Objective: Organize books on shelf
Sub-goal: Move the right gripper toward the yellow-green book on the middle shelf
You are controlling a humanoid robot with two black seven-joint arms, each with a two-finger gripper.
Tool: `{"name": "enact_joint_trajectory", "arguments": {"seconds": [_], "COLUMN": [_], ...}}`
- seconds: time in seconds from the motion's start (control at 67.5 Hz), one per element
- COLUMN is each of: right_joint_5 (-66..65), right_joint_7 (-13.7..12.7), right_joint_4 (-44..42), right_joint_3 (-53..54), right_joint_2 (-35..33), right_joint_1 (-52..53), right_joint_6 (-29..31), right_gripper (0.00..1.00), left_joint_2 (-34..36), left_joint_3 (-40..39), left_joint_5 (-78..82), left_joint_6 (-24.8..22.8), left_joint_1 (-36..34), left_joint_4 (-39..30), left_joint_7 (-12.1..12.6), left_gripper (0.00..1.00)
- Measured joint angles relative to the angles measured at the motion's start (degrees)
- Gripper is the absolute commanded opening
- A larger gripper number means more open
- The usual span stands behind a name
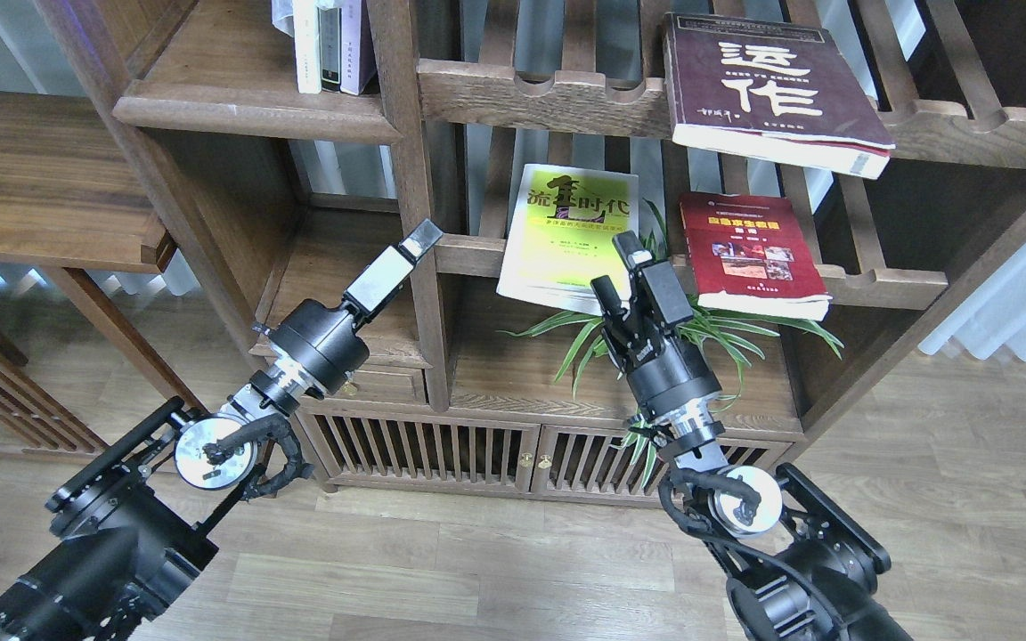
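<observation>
Three books lie on slatted racks. The yellow-green book (571, 233) and the red book (749, 254) rest on the middle rack, and the thick maroon book (767, 85) on the upper rack. The shelf (237, 102), a flat dark board, is at the upper left. My right gripper (622, 274) is open and empty, in front of the yellow-green book's lower right corner. My left gripper (417, 242) points up beside the wooden post, seen side-on so its fingers cannot be told apart. It holds nothing that I can see.
Thin upright books (326, 44) stand at the shelf's right end. A vertical post (411, 178) separates the shelf from the racks. A green plant (709, 329) sits behind my right wrist. A slatted cabinet (477, 454) is below, and a side table (41, 178) at far left.
</observation>
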Motion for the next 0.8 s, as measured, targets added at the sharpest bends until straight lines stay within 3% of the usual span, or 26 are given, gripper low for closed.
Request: {"name": "enact_joint_trajectory", "arguments": {"seconds": [0.504, 0.8], "right_joint_5": [0.4, 5.5], "right_joint_7": [0.9, 4.3], "right_joint_4": [0.1, -0.3], "right_joint_3": [-3.2, -6.6], "right_joint_2": [0.0, 0.0], "right_joint_1": [-2.1, -2.1], "right_joint_6": [0.0, 0.0], "right_gripper": [0.99, 0.99], "left_joint_2": [0.0, 2.8], "left_joint_3": [0.8, -0.8], "left_joint_5": [0.9, 4.0], "left_joint_6": [0.0, 0.0], "left_joint_1": [1.6, 6.4], "left_joint_4": [-1.0, -1.0], "left_joint_7": [0.1, 0.1], "left_gripper": [1.0, 1.0]}}
